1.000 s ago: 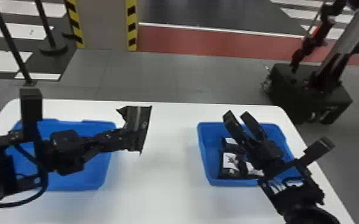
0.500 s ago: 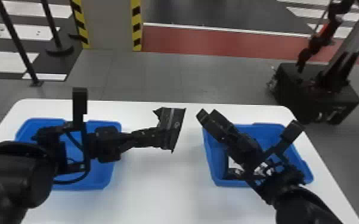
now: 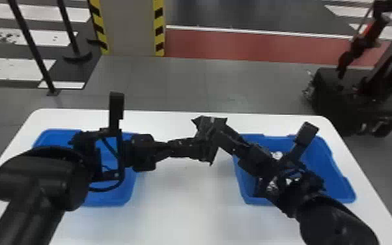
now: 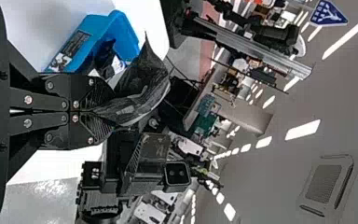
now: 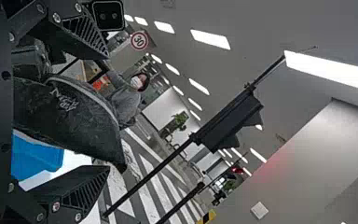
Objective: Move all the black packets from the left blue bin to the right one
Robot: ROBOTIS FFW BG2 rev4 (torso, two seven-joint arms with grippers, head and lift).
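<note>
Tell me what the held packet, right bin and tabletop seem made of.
Packet: probably thin plastic film, satin; it creases and catches light along one edge.
Right bin: likely moulded plastic, smooth, evenly blue, with rounded corners.
Tabletop: smooth, white, faintly sheened; laminate or painted board, can't tell which.

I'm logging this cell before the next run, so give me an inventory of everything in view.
Held packet: one, black, above the table between the bins
Packets in the right bin: at least one, black, total unclear
Left blue bin: one, blue, table's left
Right blue bin: one, blue, table's right
Table: one, white, under the bins
Pillar: one, grey with yellow-black edges, beyond the table
Poles: two, black, back left
Machine base: one, dark, back right
Ceiling lights: several, white, overhead
Left gripper: one, black, shut on the held packet
Right gripper: one, black, open around the held packet
</note>
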